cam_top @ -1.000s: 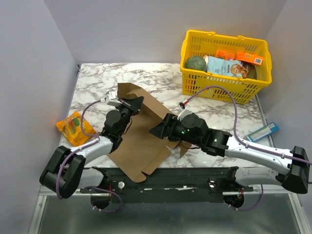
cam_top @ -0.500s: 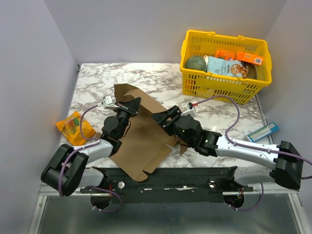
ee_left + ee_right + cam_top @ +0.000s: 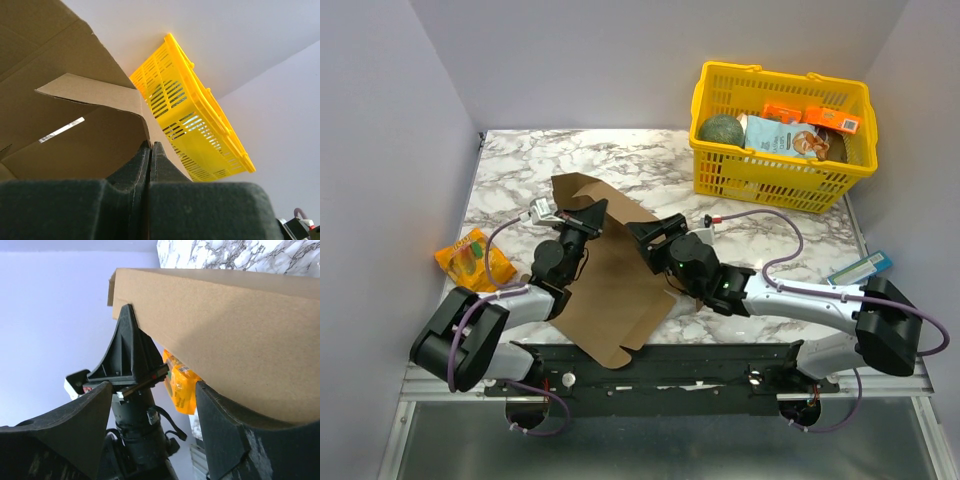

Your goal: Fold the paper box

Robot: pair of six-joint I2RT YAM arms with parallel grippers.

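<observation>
The left gripper (image 3: 150, 150) had its fingers pressed together on a thin cardboard edge of the paper box (image 3: 615, 290); the right gripper (image 3: 653, 231) stood with fingers (image 3: 227, 440) spread wide just under a raised panel, contact unclear; the brown sheet lay on the marble table (image 3: 510, 165) between both arms, its far flaps lifted; an orange snack packet (image 3: 472, 260) lay to the left; a yellow plastic basket (image 3: 760, 178) sat at the far right.
</observation>
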